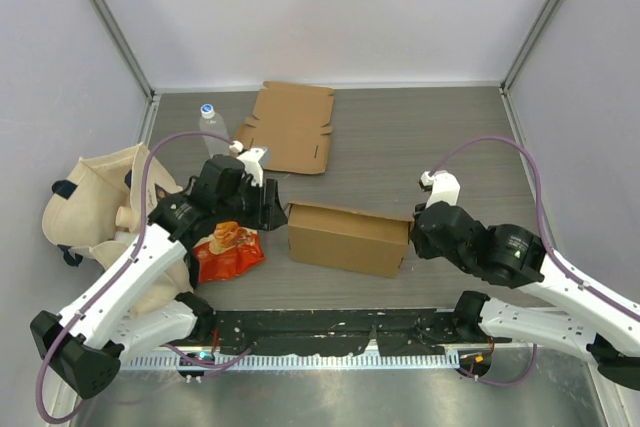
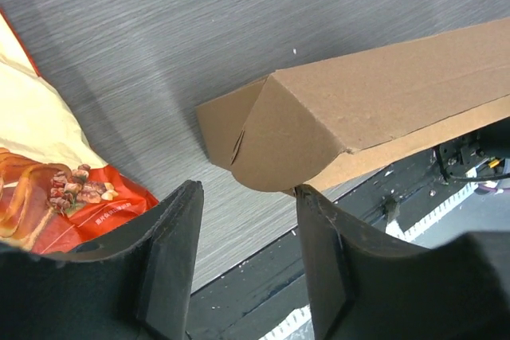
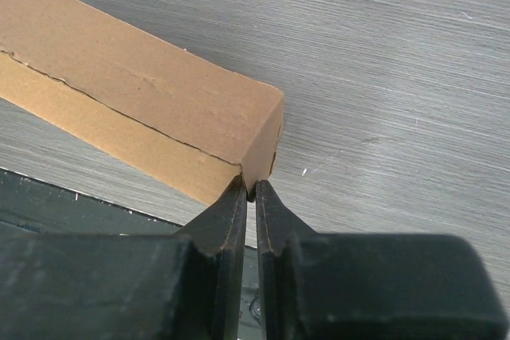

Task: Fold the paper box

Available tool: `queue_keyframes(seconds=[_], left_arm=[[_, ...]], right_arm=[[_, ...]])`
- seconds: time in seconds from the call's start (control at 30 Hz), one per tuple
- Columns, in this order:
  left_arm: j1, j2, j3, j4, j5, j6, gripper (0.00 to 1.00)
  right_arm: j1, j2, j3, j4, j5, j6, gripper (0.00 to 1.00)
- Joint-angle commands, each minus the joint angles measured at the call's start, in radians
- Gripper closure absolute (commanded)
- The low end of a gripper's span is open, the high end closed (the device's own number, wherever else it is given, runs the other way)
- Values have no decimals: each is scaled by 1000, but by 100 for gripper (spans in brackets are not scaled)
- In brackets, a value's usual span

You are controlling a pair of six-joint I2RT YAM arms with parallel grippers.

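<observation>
A: First entry: where do we log the brown cardboard box?
B: We note it folded into a long rectangular shape at mid-table, on the dark grey wood-grain tabletop. Its length runs left to right between the two arms.
A: The right gripper?
B: We see its jaws drawn almost together at the box's right end. A thin cardboard edge at the lower corner is nipped between the fingertips.
A: The left gripper?
B: We record it roughly half open, holding nothing. It sits at the box's left end, where a rounded flap is folded over. One fingertip is just beside the flap's lower edge; we cannot tell whether it touches.
A: Surroundings?
B: Just left of the box, under the left arm, lies a red-orange snack packet. Further left is a cream cloth bag. Behind the box, well apart, we see a flat brown cardboard sheet, and beside that a clear plastic bottle with a blue cap.
</observation>
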Motion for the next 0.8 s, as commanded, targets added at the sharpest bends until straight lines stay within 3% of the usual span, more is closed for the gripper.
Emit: queue_keyframes(seconds=[0.0, 0.13, 0.23, 0.37, 0.53, 0.67, 0.77], left_arm=[[-7, -10, 52, 52, -29, 19, 41], [-8, 10, 66, 64, 0, 53, 38], [-10, 38, 82, 66, 6, 65, 44], [-11, 59, 87, 69, 8, 78, 57], [-10, 62, 104, 43, -1, 64, 75], [-10, 58, 139, 18, -16, 44, 100], [-10, 73, 180, -8, 0, 21, 100]], right_arm=[[3, -1, 47, 25, 17, 7, 87], [3, -5, 69, 27, 16, 1, 90], [3, -1, 87, 24, 10, -7, 94], [2, 1, 101, 28, 0, -8, 99], [5, -1, 112, 30, -23, -7, 99], [3, -2, 95, 33, -28, -7, 99], [3, -1, 86, 39, -33, -2, 99]])
